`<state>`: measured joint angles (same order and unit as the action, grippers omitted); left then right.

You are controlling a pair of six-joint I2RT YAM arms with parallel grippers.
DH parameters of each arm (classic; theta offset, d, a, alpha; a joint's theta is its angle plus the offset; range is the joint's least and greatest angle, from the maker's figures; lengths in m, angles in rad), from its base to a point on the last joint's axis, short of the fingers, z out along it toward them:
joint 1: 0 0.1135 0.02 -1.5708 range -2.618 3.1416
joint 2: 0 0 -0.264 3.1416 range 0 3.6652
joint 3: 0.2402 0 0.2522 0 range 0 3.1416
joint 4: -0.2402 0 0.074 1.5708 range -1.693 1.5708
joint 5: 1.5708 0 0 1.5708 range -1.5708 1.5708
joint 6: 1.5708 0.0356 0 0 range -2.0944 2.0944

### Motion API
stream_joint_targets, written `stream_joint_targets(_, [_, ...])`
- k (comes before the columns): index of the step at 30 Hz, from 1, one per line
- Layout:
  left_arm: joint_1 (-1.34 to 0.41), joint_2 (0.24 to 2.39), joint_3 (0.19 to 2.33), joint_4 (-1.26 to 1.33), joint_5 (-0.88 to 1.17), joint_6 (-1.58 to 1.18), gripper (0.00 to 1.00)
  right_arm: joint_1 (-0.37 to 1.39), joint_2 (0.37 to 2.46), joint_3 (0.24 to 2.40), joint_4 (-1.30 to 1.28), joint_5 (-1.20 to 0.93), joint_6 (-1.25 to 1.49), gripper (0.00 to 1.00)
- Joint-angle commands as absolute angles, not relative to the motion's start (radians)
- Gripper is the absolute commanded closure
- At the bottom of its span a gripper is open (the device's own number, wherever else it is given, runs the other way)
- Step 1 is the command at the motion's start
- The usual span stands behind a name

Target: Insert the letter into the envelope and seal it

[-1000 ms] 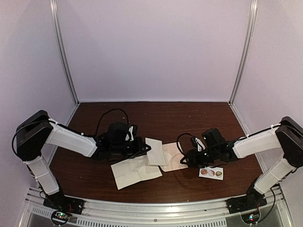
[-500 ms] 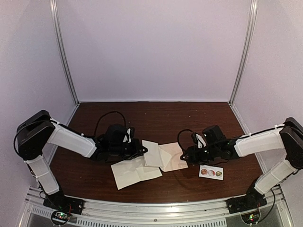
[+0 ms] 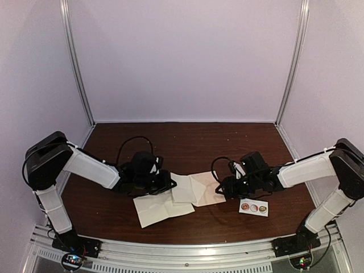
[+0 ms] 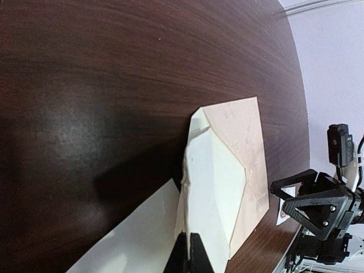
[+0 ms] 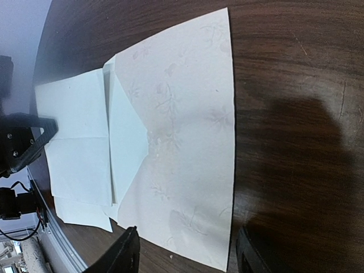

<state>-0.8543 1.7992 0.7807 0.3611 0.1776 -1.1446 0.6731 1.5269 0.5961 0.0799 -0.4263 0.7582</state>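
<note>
My left claw point(image 4: 185, 256) is pinched shut on the folded letter point(image 4: 210, 193), holding it low and flat so its leading edge meets the envelope's mouth. The envelope point(image 5: 187, 114) lies flat on the worktop point(image 5: 296, 68) between both claws, open side facing the letter. How far the letter is in, I cannot tell. My right claw point(image 5: 187, 256) stands fairly wide astride the envelope's opposite edge, I judge as a backstop. The sticker strip point(image 3: 253, 207) lies just beside the envelope.
</note>
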Motion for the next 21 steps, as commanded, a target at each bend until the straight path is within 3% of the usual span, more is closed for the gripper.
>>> stream_joint_targets(1, [-0.847,1.825,0.813,0.355,0.161,-1.116,1.00,0.678,1.544,0.606,0.112,-0.436,0.755,0.41])
stream_joint_targets(14, [-0.847,1.862,0.819,0.393,0.178,-1.118,1.00,0.691,1.553,0.602,0.135,-0.444,0.769,0.41])
stream_joint_targets(21, [-0.847,1.743,0.745,0.603,0.225,-1.009,1.00,0.690,1.376,0.622,0.033,-0.295,0.697,0.25])
